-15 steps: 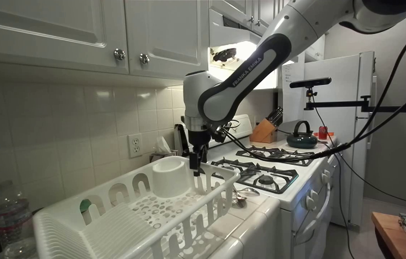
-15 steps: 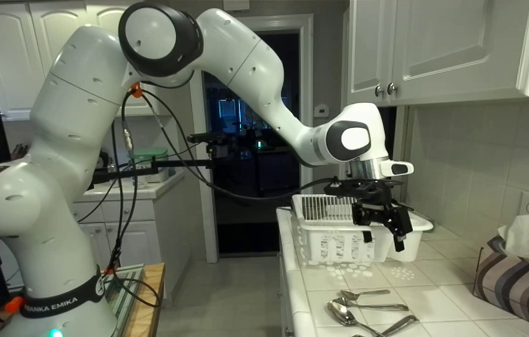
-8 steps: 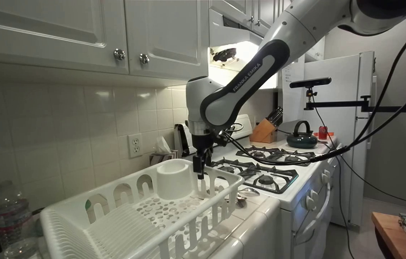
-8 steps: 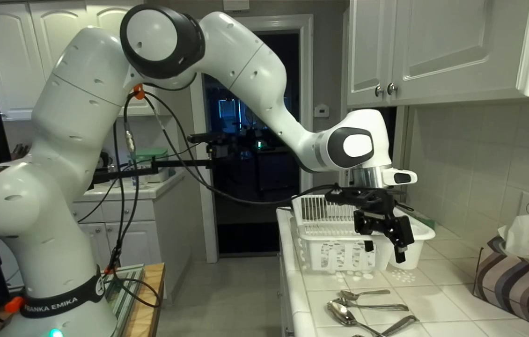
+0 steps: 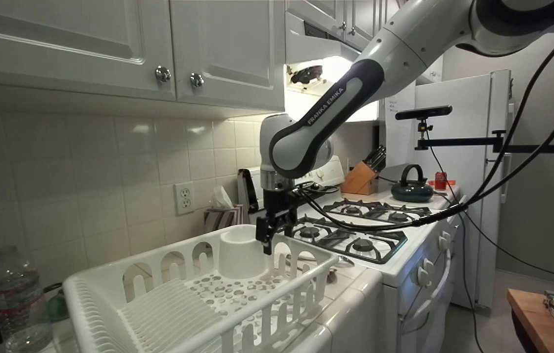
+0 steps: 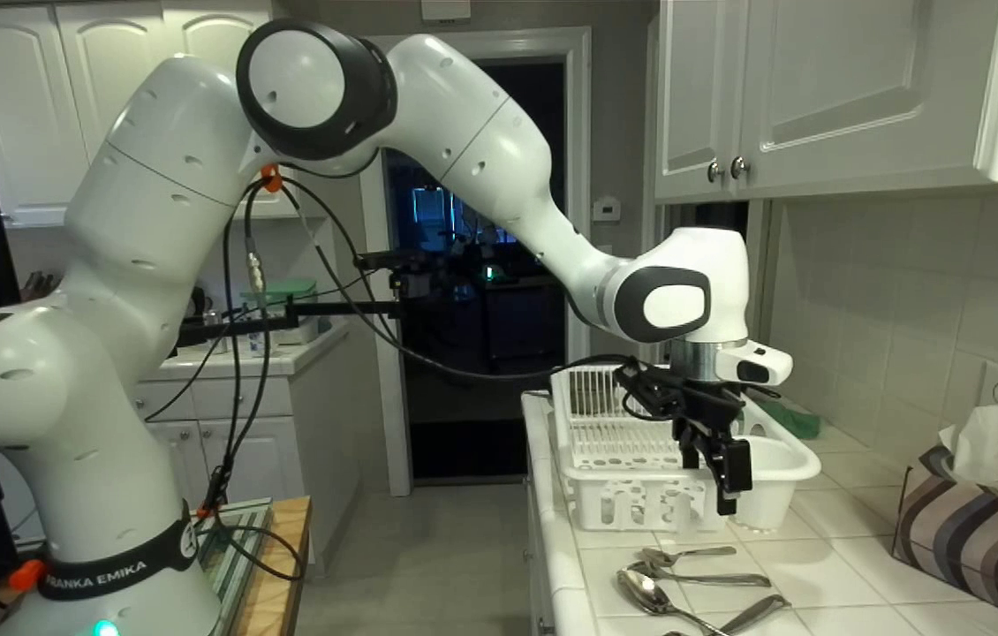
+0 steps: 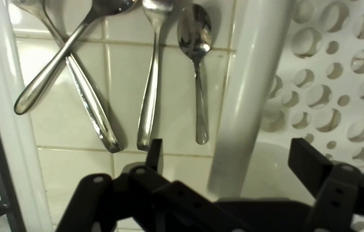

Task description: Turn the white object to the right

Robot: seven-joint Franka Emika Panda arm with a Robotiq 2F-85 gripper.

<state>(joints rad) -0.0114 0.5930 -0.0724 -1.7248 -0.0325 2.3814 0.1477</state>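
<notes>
While the gripper (image 7: 229, 154) holds blocky fingers apart, the perforated white rack (image 7: 250, 83) shows its rounded rim between them. Metal cutlery (image 7: 150, 98) lies nearby.

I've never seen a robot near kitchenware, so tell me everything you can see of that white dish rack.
The white dish rack is rectangular and looks like plastic, with arched slots cut in its walls. Its floor is ribbed at one end, pierced with round holes at the other; a white cup sits in one corner. It appears to rest upright on the tiled counter. In the wrist view, the open gripper straddles its rim without visible contact.
</notes>
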